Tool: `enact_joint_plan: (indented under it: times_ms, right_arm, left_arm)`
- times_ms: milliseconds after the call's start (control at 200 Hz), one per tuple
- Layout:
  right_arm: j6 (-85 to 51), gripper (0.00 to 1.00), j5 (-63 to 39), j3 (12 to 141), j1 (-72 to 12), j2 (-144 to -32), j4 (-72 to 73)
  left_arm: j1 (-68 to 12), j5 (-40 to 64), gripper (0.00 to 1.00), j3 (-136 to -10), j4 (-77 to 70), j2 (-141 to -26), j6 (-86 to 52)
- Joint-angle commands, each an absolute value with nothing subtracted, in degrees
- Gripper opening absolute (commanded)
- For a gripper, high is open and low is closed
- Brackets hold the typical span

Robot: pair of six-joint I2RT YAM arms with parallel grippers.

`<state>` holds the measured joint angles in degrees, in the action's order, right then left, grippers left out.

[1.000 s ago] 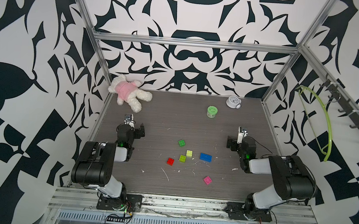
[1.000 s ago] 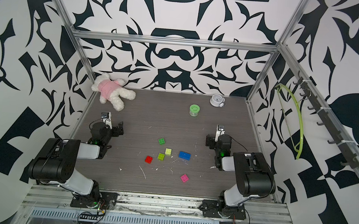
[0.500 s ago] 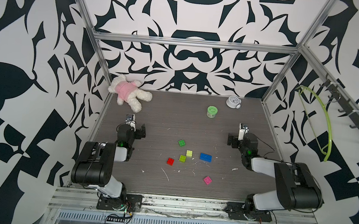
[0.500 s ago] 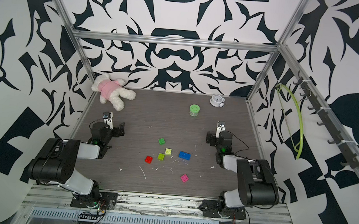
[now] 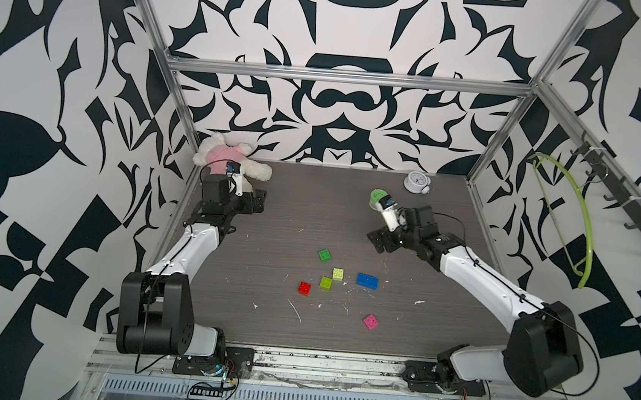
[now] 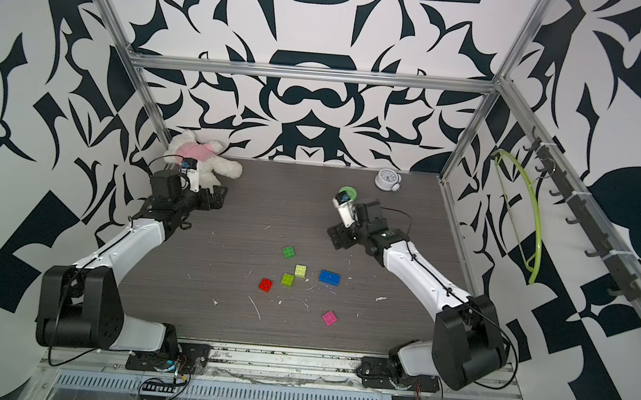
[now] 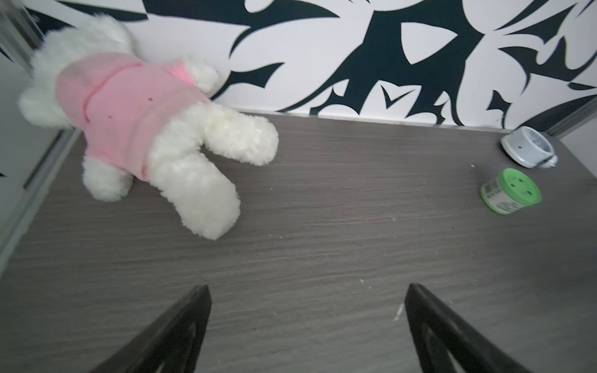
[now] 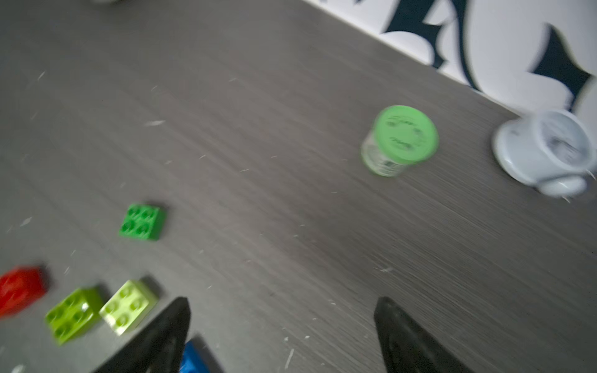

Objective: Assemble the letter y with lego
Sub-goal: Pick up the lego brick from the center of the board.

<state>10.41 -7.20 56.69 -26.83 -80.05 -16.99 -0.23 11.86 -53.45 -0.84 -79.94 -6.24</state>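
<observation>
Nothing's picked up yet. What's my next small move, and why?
Probably ease the right gripper down over the blue brick: its jaws stand open and empty, that brick lies loose and nearest it, and nothing is joined yet.

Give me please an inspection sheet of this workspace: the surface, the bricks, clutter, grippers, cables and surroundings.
Surface: dark wood-grain table, littered with white specks.
Job's things: six loose bricks, none joined: green brick, lime brick, second lime brick, red brick, blue brick, pink brick.
Clutter: plush toy, green tub, small clock, toward the far side.
Grippers: left gripper, jaws apart, empty; right gripper, jaws apart, empty.
Cables: black cable loops off the right arm; no snag seen.
Surroundings: patterned walls, metal frame, green hanger on the side rail.
</observation>
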Motion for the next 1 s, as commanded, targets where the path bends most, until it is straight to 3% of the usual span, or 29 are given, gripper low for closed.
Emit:
enact_joint_plan:
  times_ms: [0,230,995]
  right_arm:
    - [16.2,0.80,-8.0,60.8,-31.8,-81.1,-28.5]
    - [32.5,0.59,-14.5,59.3,-38.7,-83.5,-30.7]
    - [38.7,0.54,-9.3,75.2,-44.2,-102.5,-39.9]
  left_arm:
    - [0.0,17.2,0.99,-54.2,13.7,-78.8,-10.7]
    - [5.2,26.1,1.00,-39.8,-0.2,-76.0,-21.3]
    - [7.3,27.7,0.96,-37.5,-2.4,-77.6,-24.6]
